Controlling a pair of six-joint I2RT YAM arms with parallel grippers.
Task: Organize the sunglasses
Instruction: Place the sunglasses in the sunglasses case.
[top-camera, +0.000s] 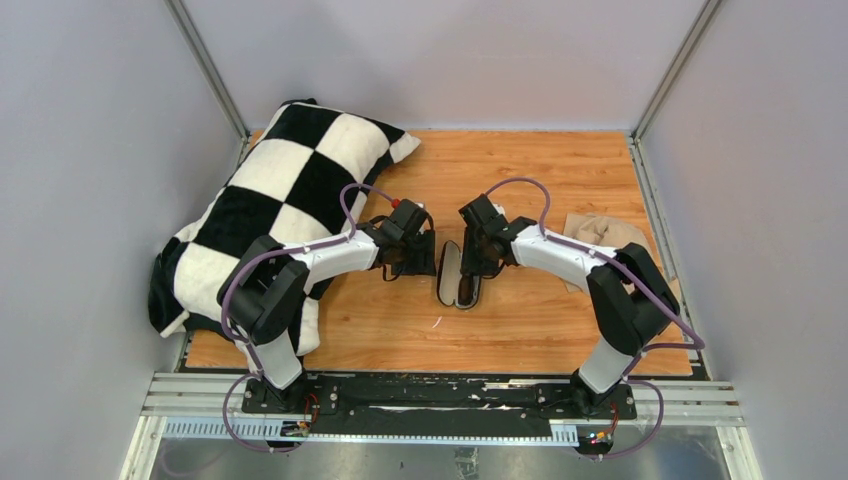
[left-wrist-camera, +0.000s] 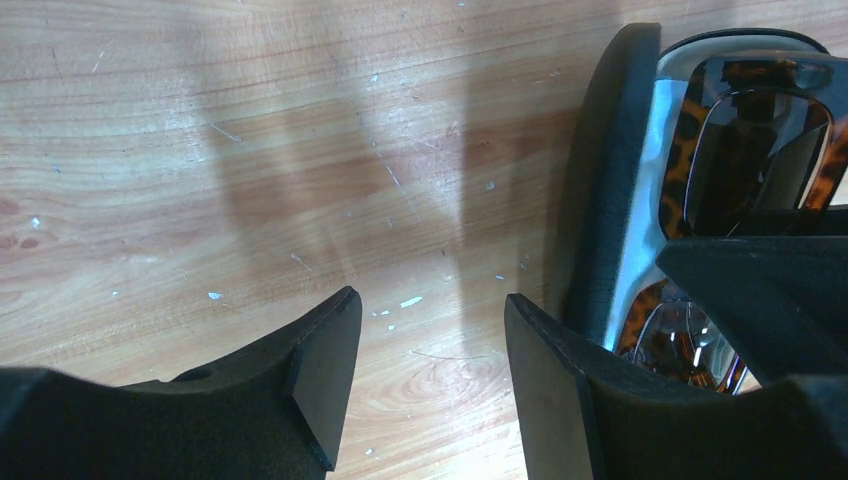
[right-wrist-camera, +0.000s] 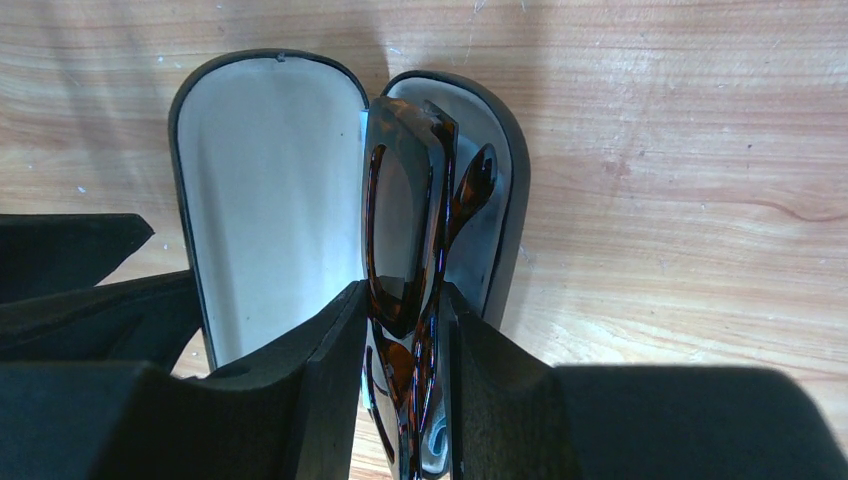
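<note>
The sunglasses (right-wrist-camera: 403, 225), folded, with brown lenses and a tortoise-pattern frame, stand on edge in one half of the open black case (right-wrist-camera: 270, 200) with pale lining. My right gripper (right-wrist-camera: 405, 335) is shut on the sunglasses at their near end. In the top view the case (top-camera: 448, 280) lies open at the table's middle, with the right gripper (top-camera: 478, 262) over it. My left gripper (left-wrist-camera: 430, 340) is open and empty just left of the case wall (left-wrist-camera: 610, 170), over bare wood. The sunglasses (left-wrist-camera: 750, 150) also show in the left wrist view, inside the case.
A black-and-white checkered pillow (top-camera: 290, 190) covers the table's left side behind the left arm. A beige cloth (top-camera: 605, 235) lies at the right edge behind the right arm. Grey walls enclose the wooden table (top-camera: 520, 330).
</note>
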